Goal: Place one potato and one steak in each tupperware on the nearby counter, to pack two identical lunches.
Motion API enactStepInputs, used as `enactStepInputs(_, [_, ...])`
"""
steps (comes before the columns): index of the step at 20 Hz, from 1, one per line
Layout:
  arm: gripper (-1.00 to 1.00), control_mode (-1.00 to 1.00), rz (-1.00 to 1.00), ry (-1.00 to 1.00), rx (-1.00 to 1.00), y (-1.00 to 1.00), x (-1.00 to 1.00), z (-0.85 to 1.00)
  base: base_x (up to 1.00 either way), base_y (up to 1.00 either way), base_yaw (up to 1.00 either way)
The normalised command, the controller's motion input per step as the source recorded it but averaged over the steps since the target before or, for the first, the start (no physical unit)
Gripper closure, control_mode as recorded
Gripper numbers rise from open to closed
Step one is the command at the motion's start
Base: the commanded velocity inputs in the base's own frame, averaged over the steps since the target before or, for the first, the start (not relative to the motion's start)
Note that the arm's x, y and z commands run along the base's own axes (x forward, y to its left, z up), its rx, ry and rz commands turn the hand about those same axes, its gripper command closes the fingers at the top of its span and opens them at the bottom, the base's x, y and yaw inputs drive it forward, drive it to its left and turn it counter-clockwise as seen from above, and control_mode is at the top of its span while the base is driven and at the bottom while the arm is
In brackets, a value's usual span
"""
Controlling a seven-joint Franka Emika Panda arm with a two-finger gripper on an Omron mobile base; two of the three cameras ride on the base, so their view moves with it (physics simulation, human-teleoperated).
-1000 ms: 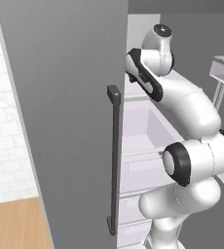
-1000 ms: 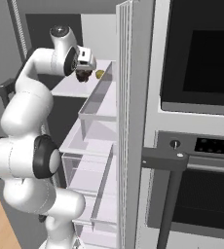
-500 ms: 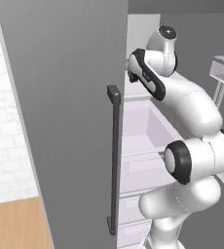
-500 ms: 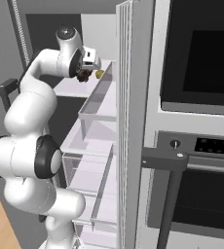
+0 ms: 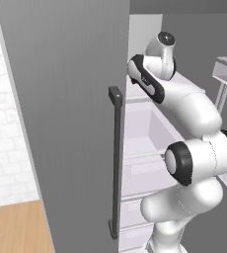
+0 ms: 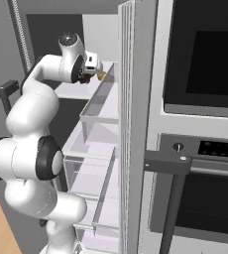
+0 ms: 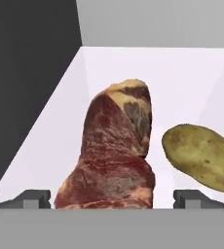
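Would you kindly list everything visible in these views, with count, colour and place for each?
steak: one, dark red with tan fat, on the white fridge shelf, straddled by the fingertips
potato: one, yellow-brown, on the same shelf beside the steak
fridge shelf: one, white, under both foods
fridge door: one, grey, with a dark handle
door bins: several, clear, on the open door
oven: one, black glass, steel front
wood floor: light brown, bottom corner
gripper: one, dark tips, open around the steak

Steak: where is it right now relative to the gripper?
In the hand view the steak lies on the white fridge shelf, between the open gripper's fingertips, with the potato just beside it.
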Motion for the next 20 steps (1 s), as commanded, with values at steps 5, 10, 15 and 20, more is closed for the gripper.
enactStepInputs(5, [-1.00, -1.00, 0.00, 0.00, 0.00, 0.04, 0.33, -0.03, 0.00, 0.00, 0.00])
enactStepInputs(10, [-1.00, -1.00, 0.00, 0.01, 0.00, 0.00, 0.01, -0.01, 0.00, 0.00, 0.00])
enactStepInputs(15, [-1.00, -1.00, 0.00, 0.00, 0.00, 0.00, -0.02, -0.22, 0.00, 0.00, 0.00])
enactStepInputs(20, [-1.00, -1.00, 0.00, 0.00, 0.00, 0.00, -0.05, -0.30, 0.00, 0.00, 0.00])
